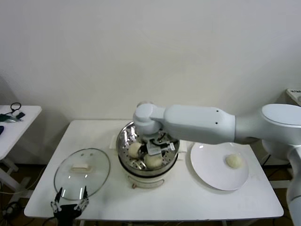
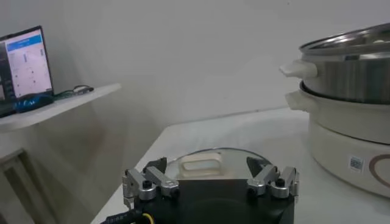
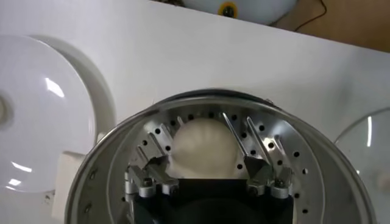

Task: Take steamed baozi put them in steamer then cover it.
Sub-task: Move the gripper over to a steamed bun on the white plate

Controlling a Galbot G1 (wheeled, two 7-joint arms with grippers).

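The steamer (image 1: 123,162) stands mid-table, a shiny steel pot on a white base. Two baozi (image 1: 135,149) (image 1: 154,161) lie on its perforated tray (image 3: 292,158). My right gripper (image 1: 157,147) hangs inside the pot. In the right wrist view it (image 3: 207,161) is open, its jaws spread to either side of a baozi (image 3: 204,146) resting on the tray. Another baozi (image 1: 234,161) sits on the white plate (image 1: 211,176) to the right. The glass cover (image 1: 82,173) lies flat on the table at the left. My left gripper (image 1: 70,200) waits open at the table's front edge, just short of the cover (image 2: 204,161).
A small side table (image 1: 19,120) with cables and a laptop (image 2: 24,67) stands off to the left. The work table's front edge runs close under the cover and plate. The right arm spans above the plate's far side.
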